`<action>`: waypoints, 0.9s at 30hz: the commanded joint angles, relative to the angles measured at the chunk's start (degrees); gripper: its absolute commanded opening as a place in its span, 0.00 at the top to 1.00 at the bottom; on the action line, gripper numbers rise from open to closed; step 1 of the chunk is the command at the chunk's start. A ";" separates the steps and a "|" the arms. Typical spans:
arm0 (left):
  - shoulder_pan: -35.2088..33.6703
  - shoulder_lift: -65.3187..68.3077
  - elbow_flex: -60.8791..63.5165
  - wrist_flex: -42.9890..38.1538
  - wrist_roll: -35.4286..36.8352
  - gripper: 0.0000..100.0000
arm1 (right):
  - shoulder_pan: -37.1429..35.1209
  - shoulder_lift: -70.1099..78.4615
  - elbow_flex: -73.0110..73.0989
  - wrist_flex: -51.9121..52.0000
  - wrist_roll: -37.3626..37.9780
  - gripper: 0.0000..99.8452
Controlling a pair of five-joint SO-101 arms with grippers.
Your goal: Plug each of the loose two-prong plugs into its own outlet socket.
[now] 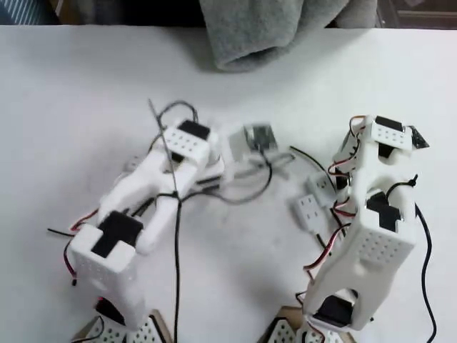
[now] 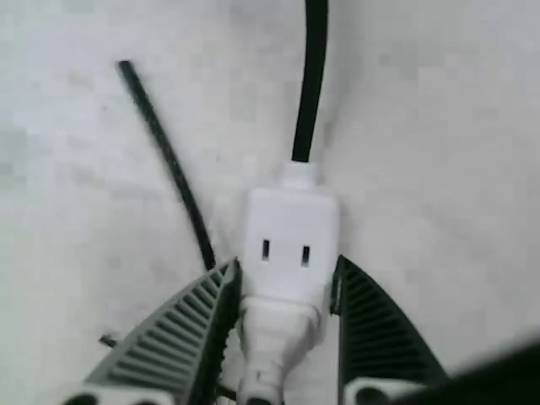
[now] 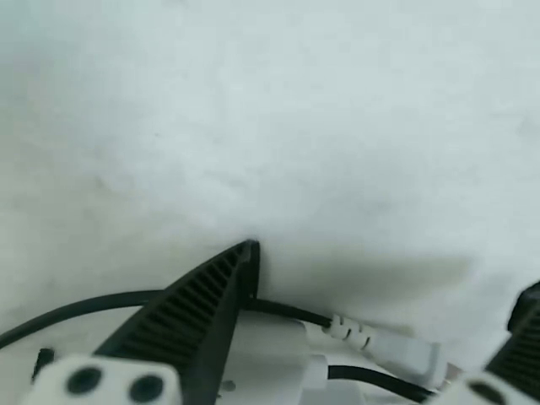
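Note:
A white outlet socket (image 2: pixel 291 236) with two slots lies on the white table, a black cord (image 2: pixel 310 84) running from its far end. A white plug (image 2: pixel 274 333) meets its near end, and my left gripper (image 2: pixel 285 268) is shut on the socket, its ribbed fingers (image 2: pixel 194 333) pressing at the joint. From above, the left gripper (image 1: pixel 218 171) sits mid-table beside a white adapter block (image 1: pixel 250 139). My right gripper (image 3: pixel 388 274) stands open low over the table, a white plug with strain relief (image 3: pixel 380 342) lying between its fingers. Two white sockets (image 1: pixel 310 211) lie beside the right gripper (image 1: pixel 334 187).
A grey cloth (image 1: pixel 271 28) hangs over the table's far edge. Black cables (image 1: pixel 176 250) trail across the middle and over the left arm. A loose black cord (image 2: pixel 164 160) lies beside the socket. Bare white table (image 1: pixel 86 93) spreads at the far left and far right.

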 commanded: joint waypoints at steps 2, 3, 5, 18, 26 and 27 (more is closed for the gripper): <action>-2.68 0.48 -19.16 5.01 12.04 0.89 | 0.13 -0.40 -0.35 -1.54 0.53 0.55; -2.77 1.45 -22.95 7.03 12.22 0.89 | 0.13 -0.40 -0.35 -1.54 0.53 0.55; -2.86 4.35 -30.51 10.73 12.48 0.89 | 0.13 -0.40 -0.35 -1.54 0.53 0.55; -11.91 44.97 -85.19 19.96 11.87 0.89 | 0.04 -0.40 -0.35 -1.54 0.70 0.55; -15.34 57.54 -95.65 20.31 5.71 0.86 | 0.04 -0.40 -0.35 -1.54 0.88 0.55; -15.69 57.45 -95.65 20.40 5.89 0.83 | 0.04 -0.40 -0.35 -1.54 0.88 0.55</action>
